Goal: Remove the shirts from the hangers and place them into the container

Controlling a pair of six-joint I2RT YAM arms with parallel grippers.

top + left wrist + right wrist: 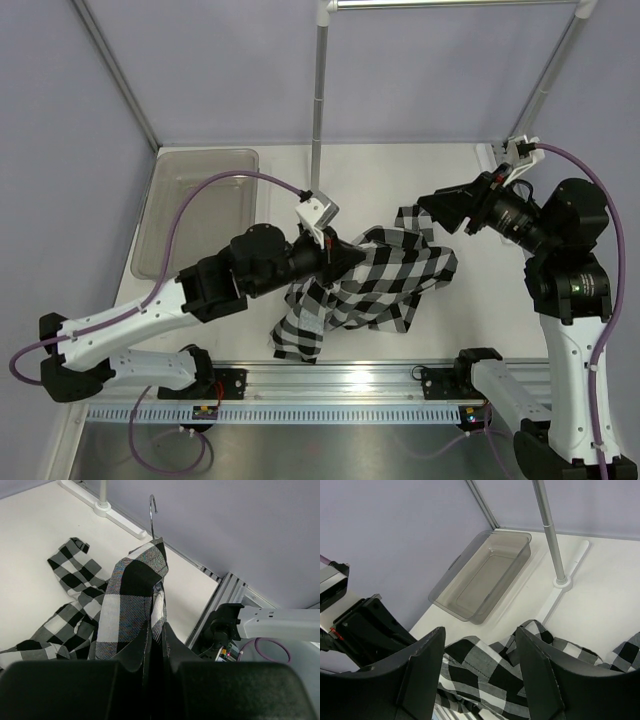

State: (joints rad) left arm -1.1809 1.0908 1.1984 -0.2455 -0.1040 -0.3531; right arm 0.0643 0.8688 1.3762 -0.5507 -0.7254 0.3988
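Early stage: left tool [156, 630] clamped on shirt [385, 285], mid-counter [400, 170]. Hanger hook [152, 510] pokes from collar, so hanger prob. not out yet. Right tool [480, 645] open above shirt. Bin [195, 210] holds no shirt.

No legible text, no label or number readable — not on shirt [380, 285], not on container [195, 212]

Left claw [158, 628] pinched tight, its arm stretched toward centre; right claw [480, 634] spread apart, arm bent inward.
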